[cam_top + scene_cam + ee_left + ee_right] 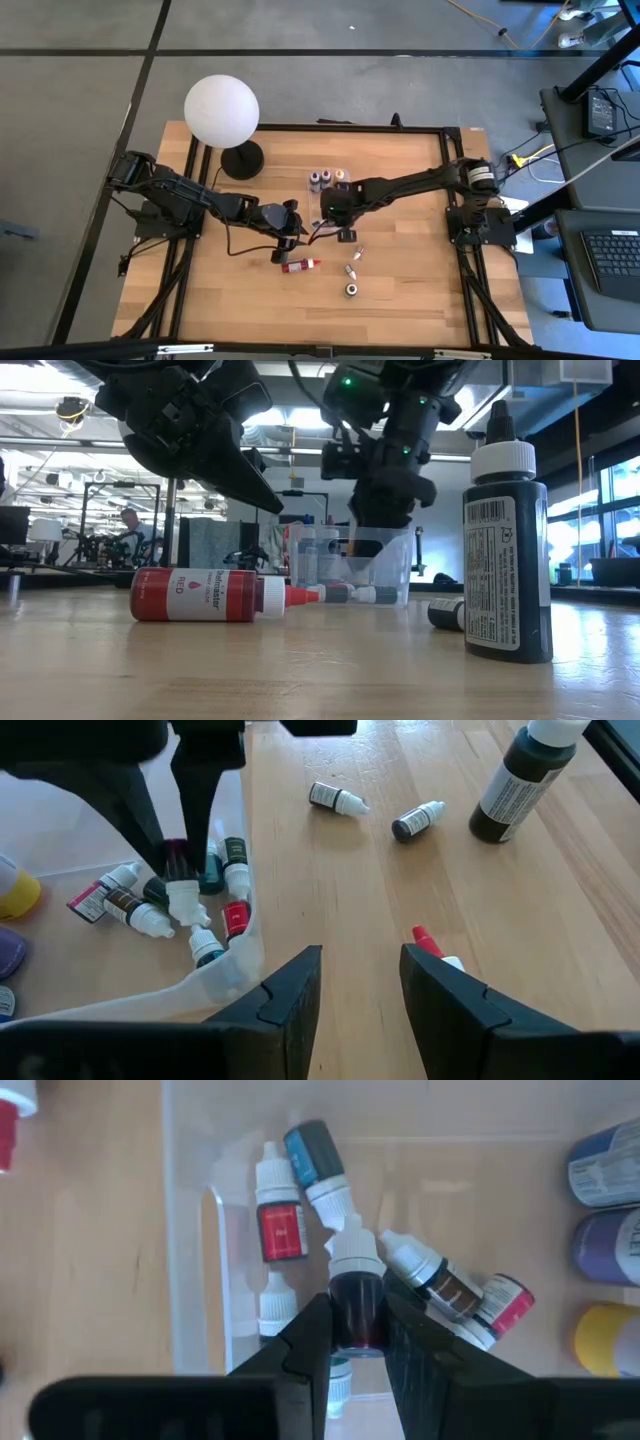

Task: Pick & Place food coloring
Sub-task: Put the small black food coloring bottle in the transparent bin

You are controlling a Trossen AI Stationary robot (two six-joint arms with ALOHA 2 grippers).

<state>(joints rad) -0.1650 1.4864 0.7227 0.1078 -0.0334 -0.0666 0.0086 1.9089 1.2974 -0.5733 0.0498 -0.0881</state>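
Observation:
My right gripper (357,1342) hangs over the clear plastic box (322,200), shut on a tiny dark red dropper bottle (357,1295). Several tiny white-capped bottles (290,1210) lie on the box floor under it. My left gripper (360,990) is open and hovers low over the wood just left of the box, near the cap end of a red bottle (300,265) lying on its side. Two tiny bottles (355,258) lie on the table nearer the near edge. A dark bottle (505,560) stands upright there. My right gripper pinches the tiny dark red bottle by its body (357,1320) between the two fingers, coming from above and pointing down. The fingers lie along the bottle, and its white cap (183,900) points down into the box. Whether the cap touches the bottles below, I cannot tell.
Larger blue, purple and yellow bottles (610,1245) stand at the far end of the box. A white globe lamp (221,108) on a black base stands at the table's far left. A black rail (350,128) frames the table. A person (130,520) sits far behind.

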